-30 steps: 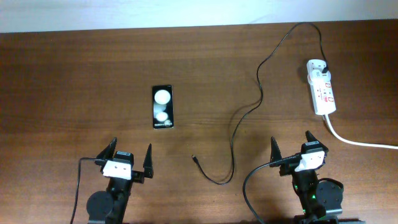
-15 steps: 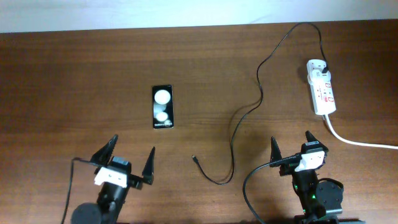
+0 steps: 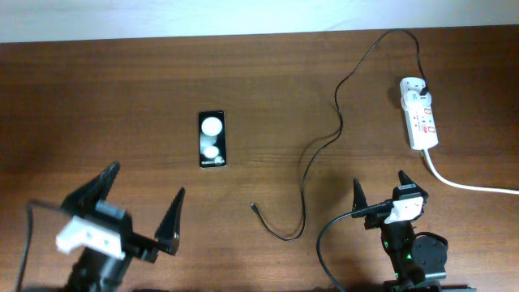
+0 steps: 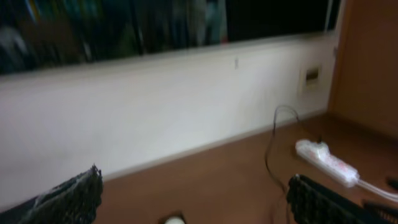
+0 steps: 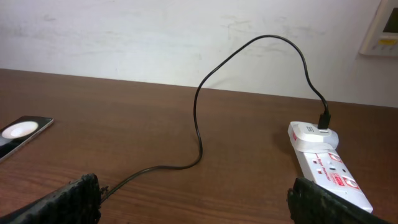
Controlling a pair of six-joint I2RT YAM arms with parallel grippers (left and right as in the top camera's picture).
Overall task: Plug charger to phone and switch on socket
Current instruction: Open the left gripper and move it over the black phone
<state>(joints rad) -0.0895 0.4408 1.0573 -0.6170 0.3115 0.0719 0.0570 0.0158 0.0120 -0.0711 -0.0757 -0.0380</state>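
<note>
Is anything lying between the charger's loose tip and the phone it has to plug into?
Nothing visible does. Only tabletop lies between the charger's tip and the phone.

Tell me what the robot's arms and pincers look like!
The left pincer and right pincer each have two pointy black fingers on a white block. The arms beneath are black, with black cables looping off.

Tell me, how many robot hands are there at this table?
2. The left hand is at the near-left edge of the table, the right hand at its near-right edge. Both are open.
</note>
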